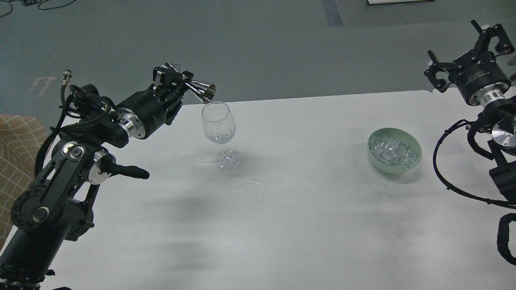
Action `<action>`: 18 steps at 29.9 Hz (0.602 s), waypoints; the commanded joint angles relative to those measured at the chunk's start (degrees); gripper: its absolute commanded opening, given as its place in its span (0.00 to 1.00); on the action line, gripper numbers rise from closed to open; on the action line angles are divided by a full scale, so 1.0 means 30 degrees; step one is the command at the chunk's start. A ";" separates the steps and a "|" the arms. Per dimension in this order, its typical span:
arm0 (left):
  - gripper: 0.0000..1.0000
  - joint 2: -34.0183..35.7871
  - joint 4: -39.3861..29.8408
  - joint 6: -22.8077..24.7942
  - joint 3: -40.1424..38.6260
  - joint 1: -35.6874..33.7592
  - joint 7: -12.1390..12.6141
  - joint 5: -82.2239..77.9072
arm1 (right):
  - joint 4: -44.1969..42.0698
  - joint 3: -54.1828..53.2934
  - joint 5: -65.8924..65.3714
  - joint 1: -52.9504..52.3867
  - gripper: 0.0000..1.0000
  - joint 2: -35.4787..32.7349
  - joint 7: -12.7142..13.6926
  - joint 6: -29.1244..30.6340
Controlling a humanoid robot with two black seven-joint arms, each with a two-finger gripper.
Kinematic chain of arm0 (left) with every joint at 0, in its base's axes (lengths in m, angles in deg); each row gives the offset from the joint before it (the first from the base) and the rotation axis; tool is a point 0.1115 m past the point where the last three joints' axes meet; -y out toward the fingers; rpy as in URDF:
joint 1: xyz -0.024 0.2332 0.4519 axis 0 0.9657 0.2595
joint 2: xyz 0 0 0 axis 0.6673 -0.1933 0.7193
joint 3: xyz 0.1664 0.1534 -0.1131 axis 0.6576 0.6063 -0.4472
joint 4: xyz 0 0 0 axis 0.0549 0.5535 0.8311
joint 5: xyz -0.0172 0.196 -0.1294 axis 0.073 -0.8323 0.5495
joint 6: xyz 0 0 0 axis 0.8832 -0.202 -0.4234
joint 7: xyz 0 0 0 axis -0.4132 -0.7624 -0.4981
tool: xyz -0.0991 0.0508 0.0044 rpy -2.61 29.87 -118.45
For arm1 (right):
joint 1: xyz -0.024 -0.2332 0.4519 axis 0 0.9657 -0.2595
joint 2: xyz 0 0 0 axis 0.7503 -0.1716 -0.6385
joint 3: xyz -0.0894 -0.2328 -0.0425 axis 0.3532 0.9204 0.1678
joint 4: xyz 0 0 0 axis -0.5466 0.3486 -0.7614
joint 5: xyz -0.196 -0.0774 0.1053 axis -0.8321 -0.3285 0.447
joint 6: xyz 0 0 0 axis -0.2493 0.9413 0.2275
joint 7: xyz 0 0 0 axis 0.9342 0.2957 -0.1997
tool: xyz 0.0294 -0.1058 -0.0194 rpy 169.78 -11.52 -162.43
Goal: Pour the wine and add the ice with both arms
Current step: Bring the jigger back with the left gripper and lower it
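A: What is the left gripper (177,82) doing at the upper left of the frame?

B: It is clamping a silver double-cone jigger (197,88) at its waist; the jigger is lying tipped on its side, with its open mouth hanging just above the rim of the wine glass (218,123); the glass is standing upright on the white table (302,209), left of centre.

A: Is any wine showing?

B: I cannot tell; nothing is showing in the jigger mouth or the glass bowl; a few faint wet streaks (256,184) are lying on the table just below the glass foot.

A: And the ice?

B: The ice (393,152) is sitting heaped in a pale green bowl (415,155) at the right of the frame, well apart from the glass.

A: The right gripper (463,46)?

B: It is hanging at the upper right corner, above and right of the bowl; its fingers are standing spread wide; it is holding nothing.
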 commanded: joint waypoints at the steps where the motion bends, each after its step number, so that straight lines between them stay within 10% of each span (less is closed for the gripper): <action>1: 0.00 -0.0357 -0.0063 -0.0224 -0.0389 0.0009 0.0904 0.0942 | 0.0055 -0.0025 -0.0001 -0.0001 1.00 -0.0049 0.0030 0.0000; 18: 0.00 -0.1675 -0.0415 -0.2189 -0.5805 0.4104 0.0351 1.2310 | 0.0259 0.0033 -0.0030 0.0408 1.00 -0.0606 0.0059 -0.0264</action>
